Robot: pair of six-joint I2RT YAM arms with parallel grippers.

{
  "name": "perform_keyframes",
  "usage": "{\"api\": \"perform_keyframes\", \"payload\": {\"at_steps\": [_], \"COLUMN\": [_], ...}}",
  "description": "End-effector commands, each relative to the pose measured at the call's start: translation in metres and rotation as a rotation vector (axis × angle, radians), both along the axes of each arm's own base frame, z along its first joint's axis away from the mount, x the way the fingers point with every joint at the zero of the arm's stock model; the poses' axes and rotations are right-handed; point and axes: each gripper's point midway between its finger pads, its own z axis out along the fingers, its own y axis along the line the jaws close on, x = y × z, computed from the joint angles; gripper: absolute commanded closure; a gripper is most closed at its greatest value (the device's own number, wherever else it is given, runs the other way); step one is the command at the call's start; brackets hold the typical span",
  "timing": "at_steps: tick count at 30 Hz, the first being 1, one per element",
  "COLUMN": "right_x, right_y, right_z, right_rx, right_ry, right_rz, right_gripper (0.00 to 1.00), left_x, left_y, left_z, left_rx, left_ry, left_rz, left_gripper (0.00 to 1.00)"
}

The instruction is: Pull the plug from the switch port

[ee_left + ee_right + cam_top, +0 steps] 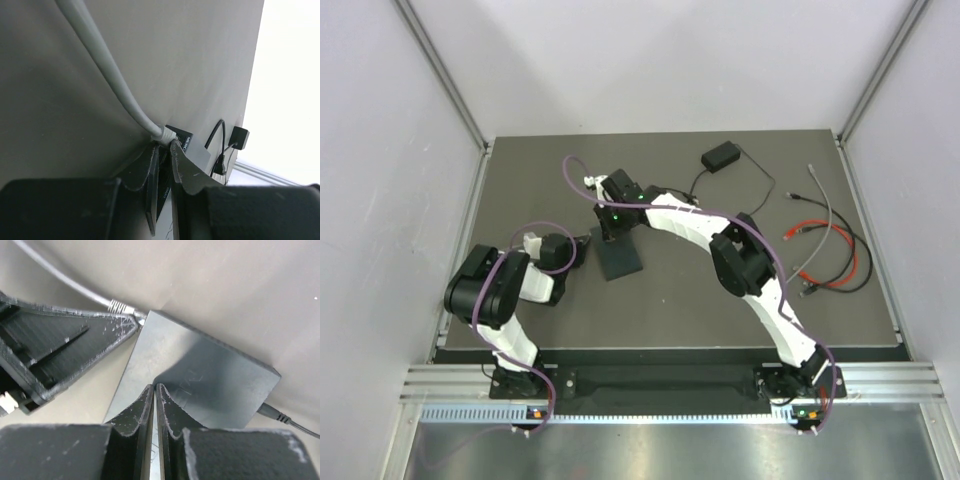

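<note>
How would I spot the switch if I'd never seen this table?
On the dark table, look just left of the middle. The switch is the flat black slab there, with a grey cable plugged in at one corner. The power brick near the far edge is smaller and trails a thin black cord.

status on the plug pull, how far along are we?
Done: the right hand is shut with its tips down on the switch, apparently bracing it. In hand: the left hand has its narrow jaws at the plug; I can't tell whether it clamps it. Left: the plug sits in the port on its gray cable, so the pull itself is not yet done.
</note>
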Motion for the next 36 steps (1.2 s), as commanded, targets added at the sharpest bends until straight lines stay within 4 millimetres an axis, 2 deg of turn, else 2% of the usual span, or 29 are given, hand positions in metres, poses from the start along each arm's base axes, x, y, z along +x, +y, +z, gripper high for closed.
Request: {"api": "perform_keyframes", "payload": {"at_steps": [1, 3, 4, 5, 10, 14, 20, 21, 26, 31, 36], "right_x": [-0.011, -0.011, -0.015, -0.019, -0.039, -0.041, -0.05, -0.048, -0.056, -0.045, -0.03], "right_y": [-0.011, -0.002, 0.003, 0.004, 0.013, 0.014, 0.015, 0.019, 0.019, 0.015, -0.001], "right_z": [-0.015, 0.002, 0.002, -0.007, -0.012, -0.013, -0.014, -0.008, -0.018, -0.042, -0.05], "right_rx": [-0.045, -0.017, -0.005, -0.013, 0.002, 0.012, 0.031, 0.042, 0.068, 0.003, -0.064], "right_ry": [-0.039, -0.073, -0.059, -0.038, -0.021, -0.012, 0.008, -0.001, 0.048, 0.058, 0.035], "right_rz": [0.058, 0.122, 0.159, 0.192, 0.326, 0.341, 0.467, 0.479, 0.532, 0.451, 0.326], "right_gripper": [0.93, 0.93, 0.93, 0.93, 0.92, 0.92, 0.92, 0.92, 0.93, 0.92, 0.92], "left_x": [-0.029, -0.031, -0.031, -0.031, -0.034, -0.035, -0.039, -0.039, -0.043, -0.044, -0.051], "left_y": [0.008, 0.007, 0.006, 0.006, 0.007, 0.007, 0.007, 0.008, 0.008, 0.007, 0.016], "left_z": [-0.037, -0.039, -0.039, -0.039, -0.039, -0.038, -0.041, -0.04, -0.044, -0.041, -0.036], "left_rx": [0.091, 0.081, 0.078, 0.077, 0.078, 0.083, 0.088, 0.087, 0.094, 0.095, 0.138], "left_ry": [0.15, 0.153, 0.153, 0.15, 0.15, 0.15, 0.157, 0.156, 0.165, 0.156, 0.166], "left_rz": [-0.02, -0.024, -0.026, -0.029, -0.026, -0.029, -0.035, -0.034, -0.046, -0.051, -0.03], "left_gripper": [1.0, 1.0, 1.0, 1.0, 1.0, 1.0, 1.0, 1.0, 1.0, 1.0, 1.0]}}
